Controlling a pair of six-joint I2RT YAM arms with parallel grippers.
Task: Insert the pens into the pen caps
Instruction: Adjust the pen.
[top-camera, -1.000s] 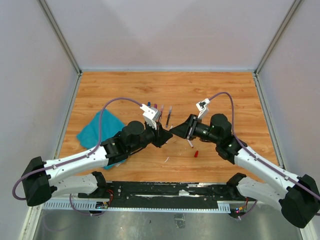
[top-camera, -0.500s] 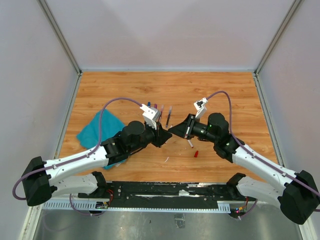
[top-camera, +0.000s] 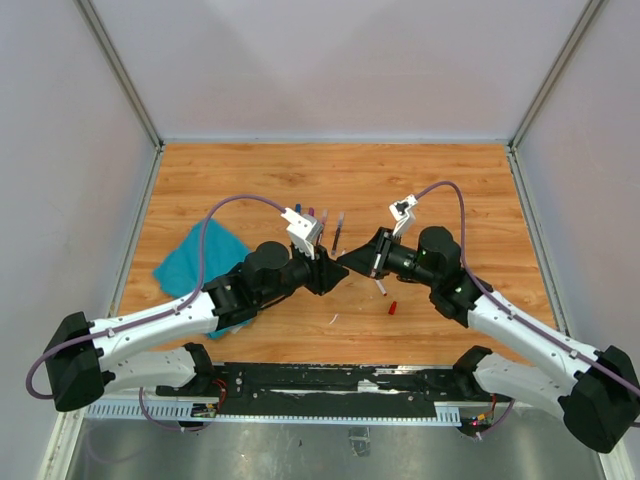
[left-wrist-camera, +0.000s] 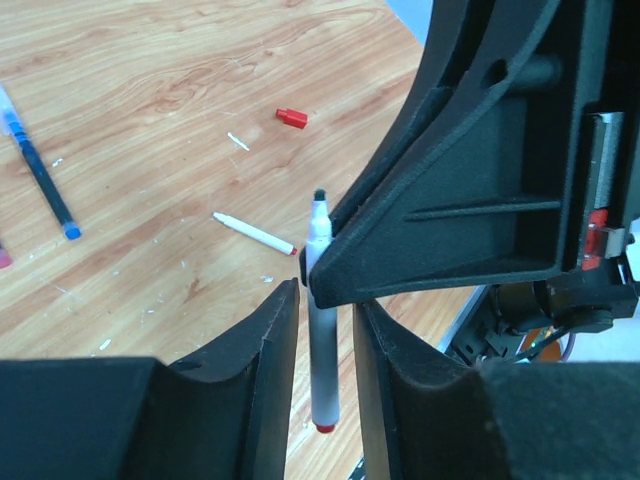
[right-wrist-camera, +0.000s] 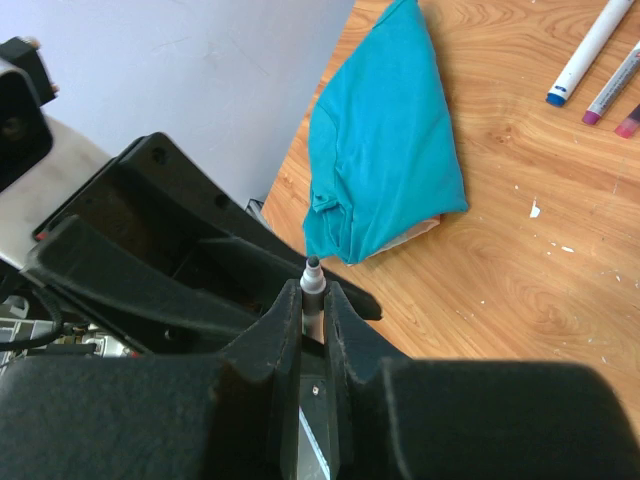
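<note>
My right gripper (top-camera: 352, 261) (right-wrist-camera: 314, 295) is shut on a pen (right-wrist-camera: 312, 277) with a grey-white barrel and a dark tip that sticks out past its fingertips. In the left wrist view this pen (left-wrist-camera: 322, 380) stands upright between the jaws of my left gripper (left-wrist-camera: 325, 300) (top-camera: 333, 273), which are open with a small gap on each side. Its lower end is red. The two grippers meet above the middle of the table. A red pen cap (top-camera: 393, 307) (left-wrist-camera: 291, 118) lies on the wood, beside a white pen (top-camera: 380, 287) (left-wrist-camera: 255, 233) with a red tip.
A teal cloth (top-camera: 195, 265) (right-wrist-camera: 385, 150) lies at the left. Several more pens (top-camera: 325, 228) (right-wrist-camera: 585, 50) lie side by side behind the grippers. A blue pen (left-wrist-camera: 45, 190) lies at the left of the left wrist view. Small white scraps (top-camera: 333, 319) dot the wood.
My right gripper has moved a little left and shut on the pen that the left gripper held. The left arm has not moved. The things on the table have not moved.
</note>
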